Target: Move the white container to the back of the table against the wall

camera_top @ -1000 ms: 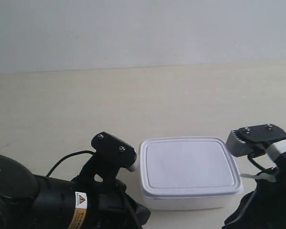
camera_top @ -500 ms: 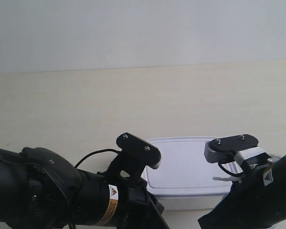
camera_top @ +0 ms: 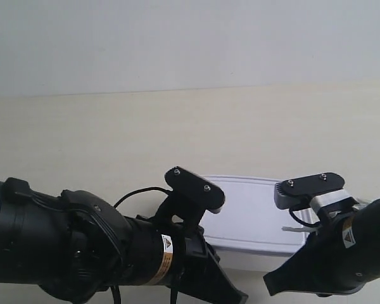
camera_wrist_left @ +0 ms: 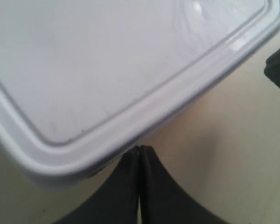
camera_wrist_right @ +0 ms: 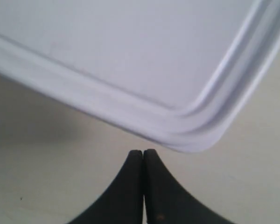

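Field note, pushing job.

- The white container [camera_top: 253,209] sits in the near part of the table [camera_top: 114,139], lid on, flat on the surface. Both arms cover its near edge in the exterior view.
- A broad band of bare table lies between it and the wall [camera_top: 177,44]. The two are well apart, so I judge the job barely begun, with nearly all the travel left to do.
- Left gripper [camera_wrist_left: 139,151]: jaws pressed together, nothing between them. The joined tips meet the container's side just under the lid rim, near a rounded corner. I read this as contact.
- Right gripper [camera_wrist_right: 143,153]: jaws likewise closed on nothing. The tips stand just beside another rounded corner. The view is blurred at close range, so I cannot tell whether they touch the rim or stop just short of it.
- Neither gripper has a grasp on the box. With both sets of closed tips set against its near side, I take this for a two-point shove, not a lift.
- Left to do: slide the box across the open table until its far side meets the wall, keeping it square so it does not pivot off one tip.
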Robot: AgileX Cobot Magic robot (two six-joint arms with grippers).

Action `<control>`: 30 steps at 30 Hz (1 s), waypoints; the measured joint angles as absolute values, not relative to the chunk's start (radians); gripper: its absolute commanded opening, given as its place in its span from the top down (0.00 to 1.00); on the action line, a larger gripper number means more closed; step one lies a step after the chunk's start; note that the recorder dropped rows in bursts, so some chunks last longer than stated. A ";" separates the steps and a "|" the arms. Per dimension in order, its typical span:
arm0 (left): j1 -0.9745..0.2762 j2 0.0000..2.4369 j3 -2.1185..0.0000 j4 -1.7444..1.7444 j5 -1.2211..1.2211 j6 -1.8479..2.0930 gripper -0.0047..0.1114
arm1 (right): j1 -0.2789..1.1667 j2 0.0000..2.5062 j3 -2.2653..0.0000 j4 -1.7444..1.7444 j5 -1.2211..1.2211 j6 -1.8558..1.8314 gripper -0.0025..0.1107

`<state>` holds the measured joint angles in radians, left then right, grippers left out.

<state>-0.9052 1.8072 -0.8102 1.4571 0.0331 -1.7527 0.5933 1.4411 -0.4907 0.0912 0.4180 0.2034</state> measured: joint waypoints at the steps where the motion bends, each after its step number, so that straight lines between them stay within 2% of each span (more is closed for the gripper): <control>1: -0.905 1.807 -0.810 1.457 0.043 -1.753 0.96 | 0.593 1.441 -0.491 0.072 0.413 0.224 0.98; 15: -0.905 1.810 -0.854 1.457 0.122 -1.737 0.96 | 0.593 1.443 -0.491 0.009 0.306 0.313 0.98; 30: -0.900 1.829 -0.870 1.463 0.155 -1.735 0.96 | 0.593 1.475 -0.600 -0.061 0.365 0.389 0.98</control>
